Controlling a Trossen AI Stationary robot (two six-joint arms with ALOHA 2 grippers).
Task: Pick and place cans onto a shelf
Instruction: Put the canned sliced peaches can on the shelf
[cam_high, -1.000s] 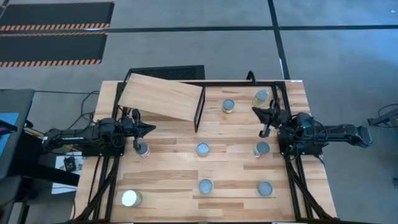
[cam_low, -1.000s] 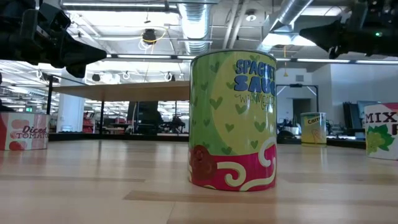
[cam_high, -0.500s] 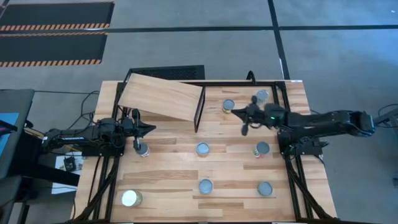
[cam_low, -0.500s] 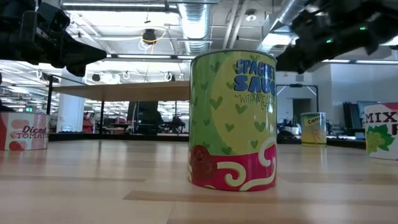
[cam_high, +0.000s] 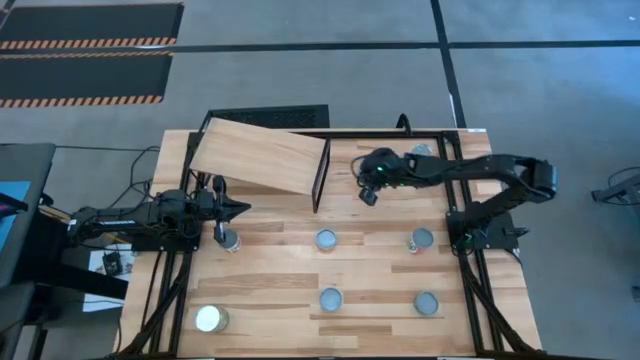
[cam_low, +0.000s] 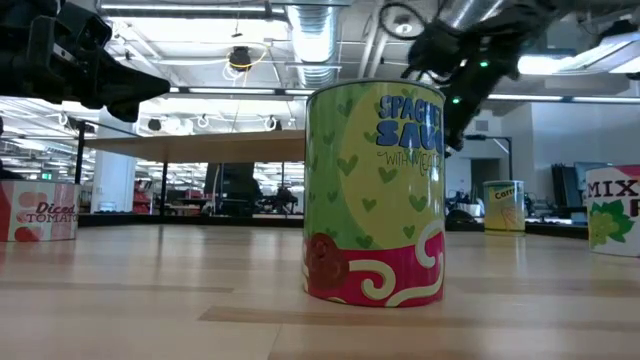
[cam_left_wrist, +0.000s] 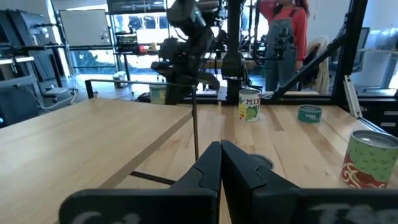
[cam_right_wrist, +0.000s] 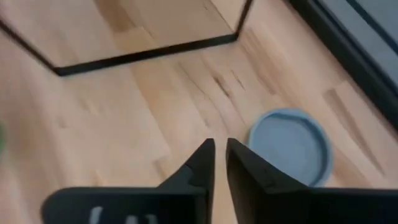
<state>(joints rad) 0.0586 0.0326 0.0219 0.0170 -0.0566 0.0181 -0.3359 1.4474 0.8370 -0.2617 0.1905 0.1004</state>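
Several cans stand upright on the plank tabletop, among them ones with blue-grey tops (cam_high: 326, 240) (cam_high: 421, 240) and a cream-topped one (cam_high: 210, 319). The slanted light-wood shelf (cam_high: 260, 155) sits at the far left on its black frame. My right gripper (cam_high: 367, 193) is slightly open and reaches out near the shelf's right end, pointing down. A blue-grey can top (cam_right_wrist: 290, 154) lies just beside its fingers. My left gripper (cam_high: 240, 208) is shut and empty, above the table by a can (cam_high: 229, 238).
Two more cans (cam_high: 330, 298) (cam_high: 426, 302) stand near the front. Another can (cam_high: 420, 152) stands at the far right by the black table frame. The shelf's black frame (cam_right_wrist: 143, 53) runs close to my right gripper. A person (cam_left_wrist: 286, 25) stands in the room beyond.
My right gripper has swung from the table's right side toward the left and far edge. Its arm has stretched out, and it now hovers by the can next to the shelf's right end.
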